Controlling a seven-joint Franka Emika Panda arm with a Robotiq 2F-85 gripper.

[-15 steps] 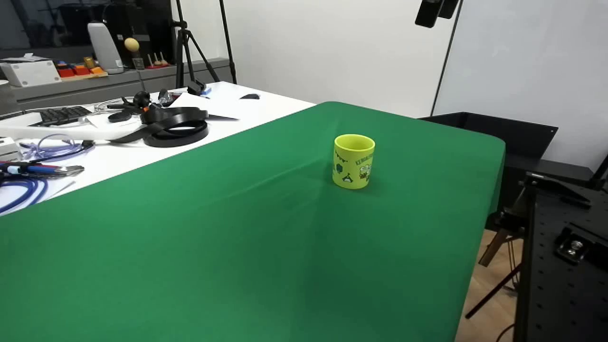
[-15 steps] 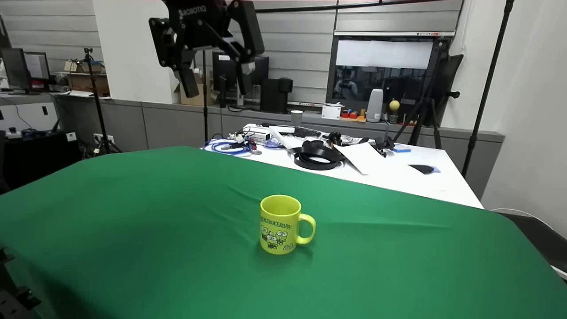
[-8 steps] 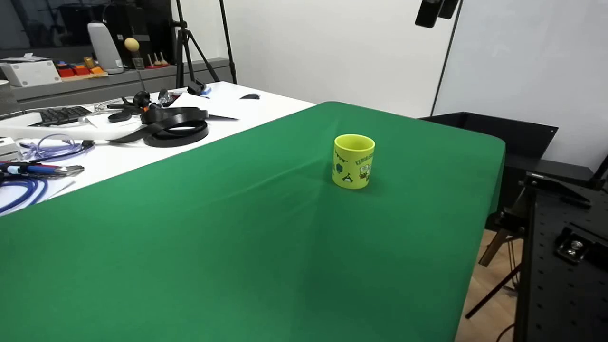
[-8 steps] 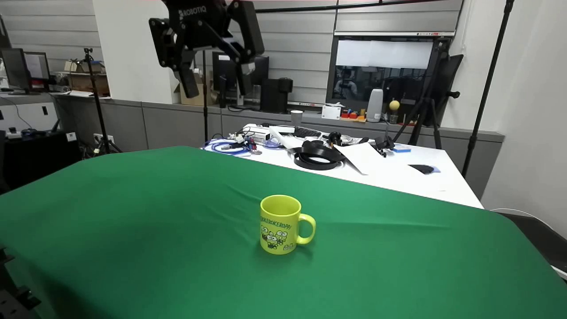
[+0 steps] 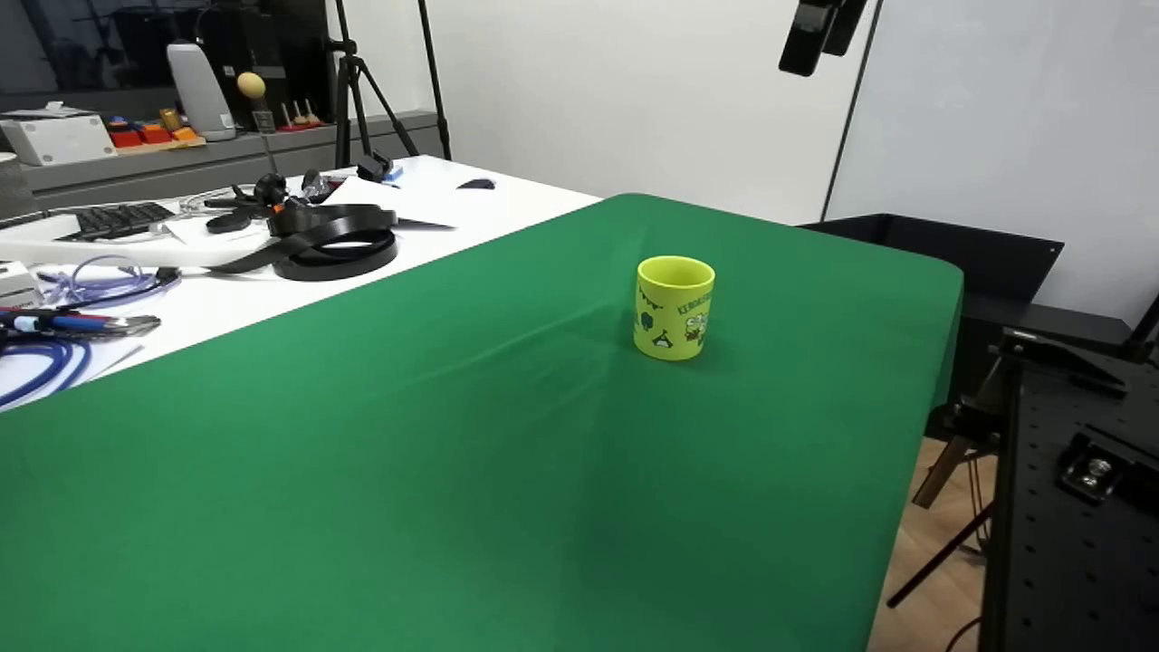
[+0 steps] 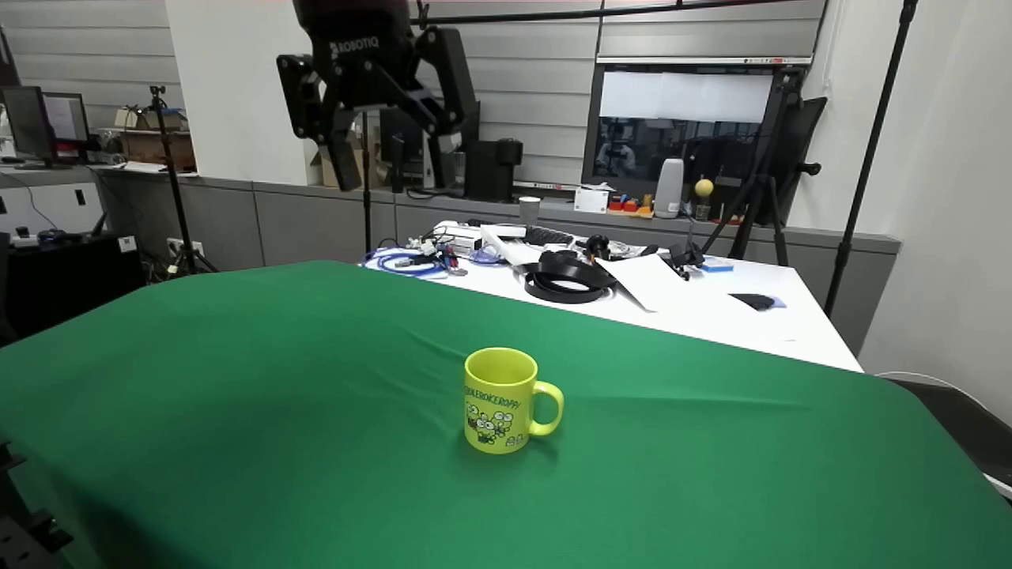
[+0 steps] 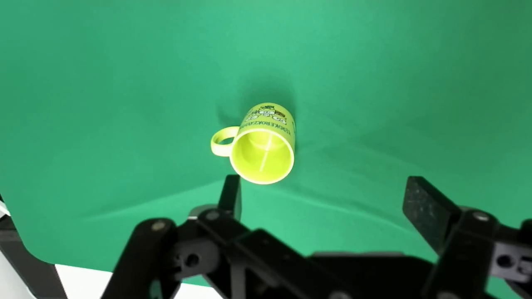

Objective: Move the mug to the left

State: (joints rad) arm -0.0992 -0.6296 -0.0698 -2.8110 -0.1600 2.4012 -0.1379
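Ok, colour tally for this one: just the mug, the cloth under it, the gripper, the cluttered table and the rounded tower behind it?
Yellow-green: 1, mug
Green: 1, cloth
Black: 1, gripper
White: 2, table and rounded tower
Total: 5

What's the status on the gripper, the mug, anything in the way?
Gripper open, raised, holding nothing. Mug upright on green cloth, ungrasped. No obstacle seen between gripper and mug.

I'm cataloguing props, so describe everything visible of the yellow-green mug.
The yellow-green mug is cylindrical, smooth and ceramic-looking, with one loop handle. It is printed with lettering, frog-like cartoon figures, a tree and bunting. It stands upright, seemingly empty, on the green tablecloth. Only the tablecloth touches it.
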